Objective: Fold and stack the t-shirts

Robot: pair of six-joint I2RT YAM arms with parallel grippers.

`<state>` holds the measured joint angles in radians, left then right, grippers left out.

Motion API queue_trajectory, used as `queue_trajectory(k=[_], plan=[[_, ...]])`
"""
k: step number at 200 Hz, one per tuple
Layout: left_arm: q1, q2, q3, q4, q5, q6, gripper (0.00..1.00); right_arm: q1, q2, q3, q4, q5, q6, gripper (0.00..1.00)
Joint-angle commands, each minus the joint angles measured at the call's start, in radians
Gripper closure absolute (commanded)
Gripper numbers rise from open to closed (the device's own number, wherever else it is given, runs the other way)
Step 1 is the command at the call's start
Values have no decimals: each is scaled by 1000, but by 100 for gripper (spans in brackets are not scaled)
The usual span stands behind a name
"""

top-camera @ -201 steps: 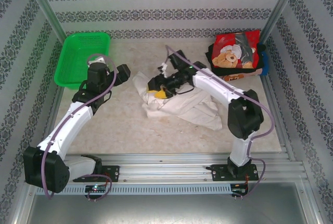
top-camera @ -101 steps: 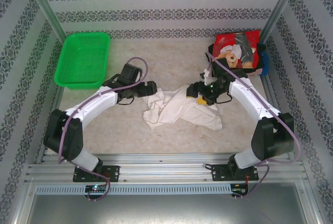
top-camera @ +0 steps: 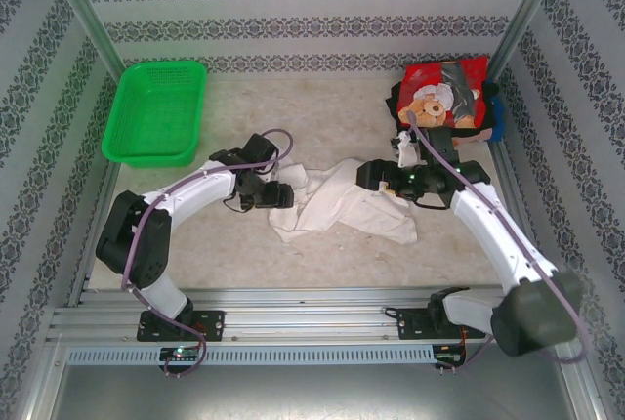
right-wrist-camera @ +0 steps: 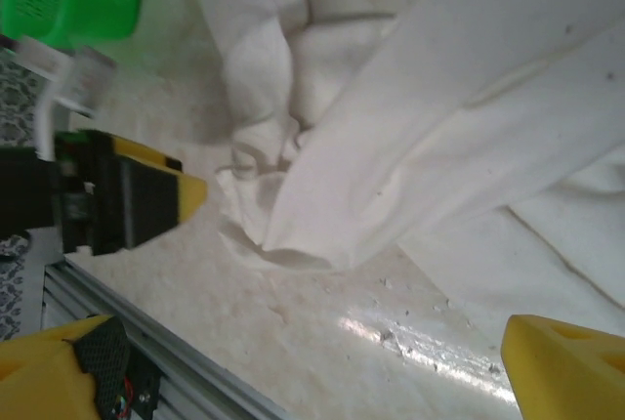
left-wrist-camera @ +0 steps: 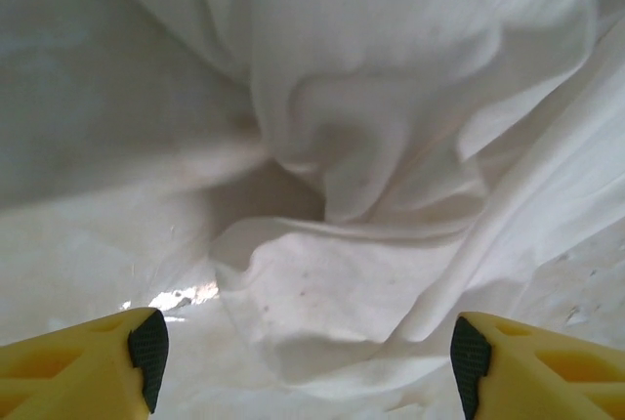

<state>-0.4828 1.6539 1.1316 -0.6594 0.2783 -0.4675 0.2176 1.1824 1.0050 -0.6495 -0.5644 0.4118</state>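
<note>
Lying crumpled in the middle of the table (top-camera: 215,244), the white shirt (top-camera: 337,207) runs left to right. The left claw (left-wrist-camera: 308,361) hangs spread wide over its left end, cloth bunched just ahead; the right claw (right-wrist-camera: 312,361), also spread and empty, sits at its far right side. Folded shirts (top-camera: 444,98) wait in the far right corner.

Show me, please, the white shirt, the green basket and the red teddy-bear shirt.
white shirt (top-camera: 337,207), top external view, middle of the crumpled cloth.
green basket (top-camera: 156,112), top external view, its bare mesh floor.
red teddy-bear shirt (top-camera: 427,107), top external view, the bear's face.
</note>
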Motion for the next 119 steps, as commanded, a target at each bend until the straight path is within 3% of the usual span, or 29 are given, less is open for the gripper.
queue_trajectory(k=[1,103,119], plan=[[1,-7,-52,-11,15,55,25,-8,-61,-37,67,32,-5,2],[40,140,-26,115,44,108,49,-6,-81,-81,58,19,11,2],[49,134,-27,125,32,103,59,-5,-86,-92,56,24,9,2]])
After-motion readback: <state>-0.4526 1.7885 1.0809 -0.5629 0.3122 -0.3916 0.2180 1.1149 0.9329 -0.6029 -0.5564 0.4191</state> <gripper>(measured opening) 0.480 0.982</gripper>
